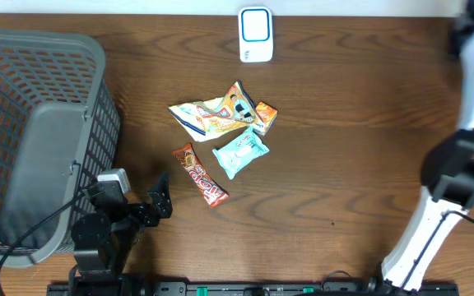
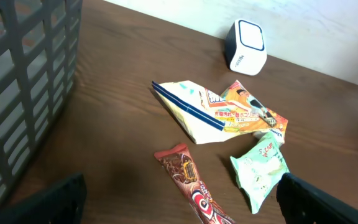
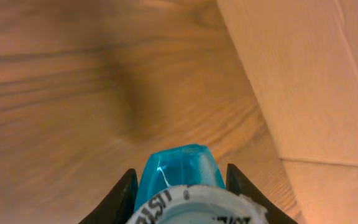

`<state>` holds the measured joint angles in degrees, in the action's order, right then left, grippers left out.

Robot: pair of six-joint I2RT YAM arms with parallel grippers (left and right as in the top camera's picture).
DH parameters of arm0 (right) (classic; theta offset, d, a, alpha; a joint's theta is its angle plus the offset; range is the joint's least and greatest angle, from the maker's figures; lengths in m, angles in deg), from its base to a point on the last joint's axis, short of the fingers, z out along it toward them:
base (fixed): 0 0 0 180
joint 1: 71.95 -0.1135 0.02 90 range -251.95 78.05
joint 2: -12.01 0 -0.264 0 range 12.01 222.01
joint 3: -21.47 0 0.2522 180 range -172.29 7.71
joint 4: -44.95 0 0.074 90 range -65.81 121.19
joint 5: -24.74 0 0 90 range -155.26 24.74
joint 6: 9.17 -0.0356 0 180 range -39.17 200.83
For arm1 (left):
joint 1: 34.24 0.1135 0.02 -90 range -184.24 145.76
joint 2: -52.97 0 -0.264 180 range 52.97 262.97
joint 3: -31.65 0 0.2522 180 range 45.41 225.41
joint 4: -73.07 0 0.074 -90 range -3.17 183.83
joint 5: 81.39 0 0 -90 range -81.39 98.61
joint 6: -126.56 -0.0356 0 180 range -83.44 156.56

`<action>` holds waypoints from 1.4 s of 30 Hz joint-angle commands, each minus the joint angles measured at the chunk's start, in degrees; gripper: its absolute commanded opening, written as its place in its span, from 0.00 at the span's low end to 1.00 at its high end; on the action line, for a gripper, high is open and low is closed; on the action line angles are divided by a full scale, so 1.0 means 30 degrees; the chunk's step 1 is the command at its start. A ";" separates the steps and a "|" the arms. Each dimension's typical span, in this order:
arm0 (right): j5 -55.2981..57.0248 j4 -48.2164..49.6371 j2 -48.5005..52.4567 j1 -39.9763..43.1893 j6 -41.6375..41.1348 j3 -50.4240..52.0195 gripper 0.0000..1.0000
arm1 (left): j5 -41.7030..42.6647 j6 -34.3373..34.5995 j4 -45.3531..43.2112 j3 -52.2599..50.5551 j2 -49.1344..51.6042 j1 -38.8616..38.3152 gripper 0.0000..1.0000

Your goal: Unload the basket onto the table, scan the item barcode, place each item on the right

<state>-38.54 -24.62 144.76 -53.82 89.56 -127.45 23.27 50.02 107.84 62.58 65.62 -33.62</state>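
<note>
Left claw wide open, nothing in it, raised beside the basket. Just ahead is a red snack bar, then a green packet and an orange bag, clustered mid-table. Scanner upright at the far edge. Right claw clamps a blue bottle above the table, by a pale board.

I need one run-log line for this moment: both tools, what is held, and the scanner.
left tool: open, empty | right tool: shut on blue item | scanner: upright, snack packets before it
</note>
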 commanded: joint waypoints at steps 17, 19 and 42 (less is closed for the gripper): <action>-1.0593 0.4626 0.0255 0.7351 -0.0109 -0.0270 0.08 | -0.0117 -0.0255 -0.0015 -0.0080 -0.0029 -0.0022 0.98; -1.0593 0.4925 0.0619 0.7293 -0.0109 -0.0270 0.08 | -0.0117 -0.0255 -0.0015 -0.0080 -0.0029 -0.0022 0.98; -0.8240 0.5763 0.2470 0.6958 -0.0109 -0.0270 0.99 | -0.0117 -0.0255 -0.0015 -0.0080 -0.0029 -0.0022 0.98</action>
<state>-65.42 -7.07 155.27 -32.64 89.27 -127.47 23.27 50.02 107.84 62.58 65.62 -33.62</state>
